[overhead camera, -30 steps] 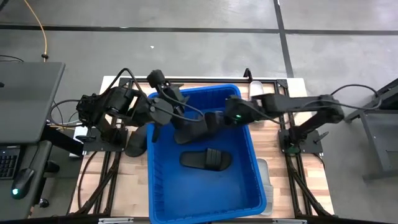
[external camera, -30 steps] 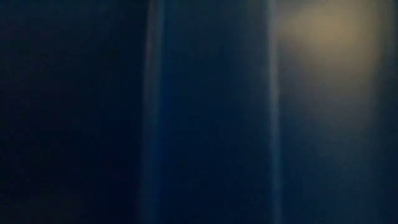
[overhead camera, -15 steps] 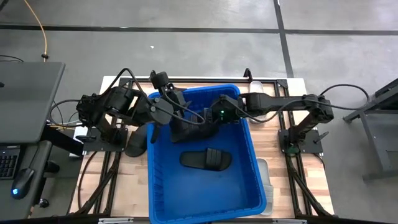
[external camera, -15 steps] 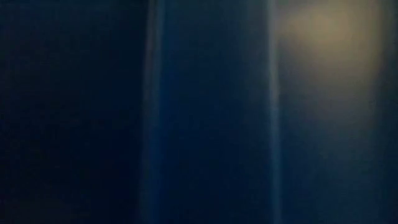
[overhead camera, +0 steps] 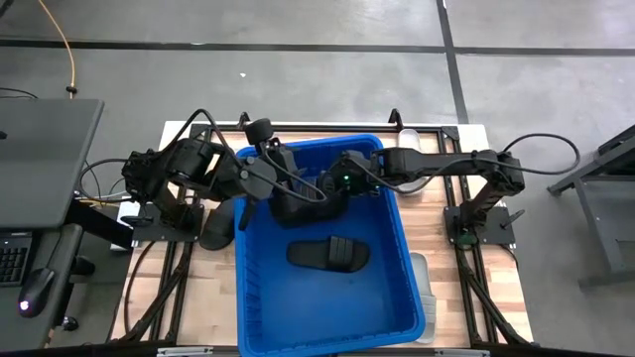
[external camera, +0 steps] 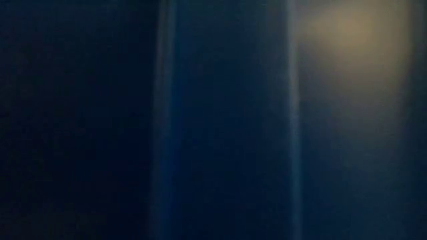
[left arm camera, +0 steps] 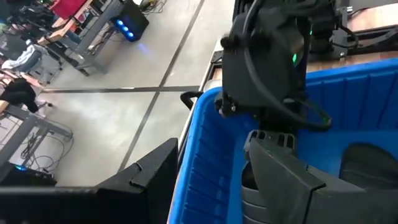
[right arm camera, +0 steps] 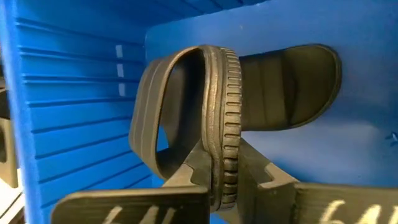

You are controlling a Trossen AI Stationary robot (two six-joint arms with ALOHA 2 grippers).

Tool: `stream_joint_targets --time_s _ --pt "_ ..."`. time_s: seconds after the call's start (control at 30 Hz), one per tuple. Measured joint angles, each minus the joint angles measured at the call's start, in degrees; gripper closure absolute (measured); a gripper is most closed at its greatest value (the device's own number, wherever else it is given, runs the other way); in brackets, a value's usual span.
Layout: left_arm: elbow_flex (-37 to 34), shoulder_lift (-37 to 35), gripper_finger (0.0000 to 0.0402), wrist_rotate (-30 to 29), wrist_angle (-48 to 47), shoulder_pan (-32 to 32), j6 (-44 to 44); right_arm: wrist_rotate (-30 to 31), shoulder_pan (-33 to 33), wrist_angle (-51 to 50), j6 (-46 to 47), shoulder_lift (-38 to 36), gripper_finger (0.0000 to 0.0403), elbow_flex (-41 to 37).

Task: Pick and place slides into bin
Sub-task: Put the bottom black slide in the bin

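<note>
The blue bin (overhead camera: pixel 397 248) fills the table's middle. One black slide (overhead camera: pixel 328 255) lies flat on the bin floor. My right gripper (overhead camera: pixel 325 188) reaches in over the bin's far end, shut on a second black slide (right arm camera: pixel 249 93). My left gripper (overhead camera: pixel 282 190) hangs over the bin's far left corner, close beside the right one. Its fingers stand apart, and in the left wrist view the bin wall (left arm camera: pixel 205 155) shows between them. Something dark and ribbed (left arm camera: pixel 258 202) shows by one left finger; what it is cannot be told. My right gripper pinches the slide's ribbed sole edge (right arm camera: pixel 222 163) between its two fingers (right arm camera: pixel 186 171), near one end of the sole. The fingers slant down from the table's right. The slide stands on edge beyond them inside the bin, its strap (right arm camera: pixel 155 106) bulging to one side. Whether it touches the bin cannot be told.
Another black slide (overhead camera: pixel 216 228) lies on the table left of the bin. A pale slide (overhead camera: pixel 421 283) lies right of it, and a white thing (overhead camera: pixel 409 139) sits at the far right corner. The low view shows only a dark blue blur.
My right gripper has carried its black slide toward the table's left along the bin's far end and lower into the bin, ending close to my left gripper. My left gripper has turned a little in place.
</note>
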Motion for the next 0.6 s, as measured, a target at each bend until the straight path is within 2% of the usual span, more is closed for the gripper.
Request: stream_joint_targets --time_s 0.27,0.6 --pt "0.0 0.0 0.0211 1.2 0.3 0.0 1.4 -3.0 -1.4 -0.9 -0.2 4.2 0.0398 0.1" --pt "0.0 0.0 0.0211 4.7 -0.4 0.0 1.4 -3.2 -2.4 -1.6 -0.2 6.8 0.039 0.1"
